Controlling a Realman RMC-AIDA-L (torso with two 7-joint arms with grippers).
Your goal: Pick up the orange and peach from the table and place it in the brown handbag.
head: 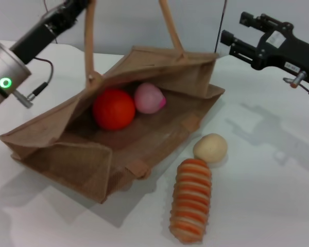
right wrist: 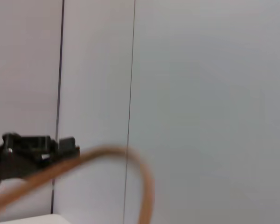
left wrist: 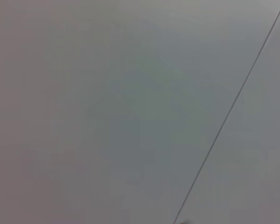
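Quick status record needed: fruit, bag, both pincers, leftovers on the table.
orange: inside the brown handbag, touching the peach
peach: inside the bag, beside the orange
left pincer: raised at a bag handle
right pincer: open, raised clear of the bag
table: beige ball, striped roll

Bright, even overhead light casts soft shadows on the table [head: 278, 206]; the near strap handle [right wrist: 107, 163] is blurred.

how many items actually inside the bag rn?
2. The orange and the peach lie side by side, touching, inside the brown handbag. Its flaps could hide more.
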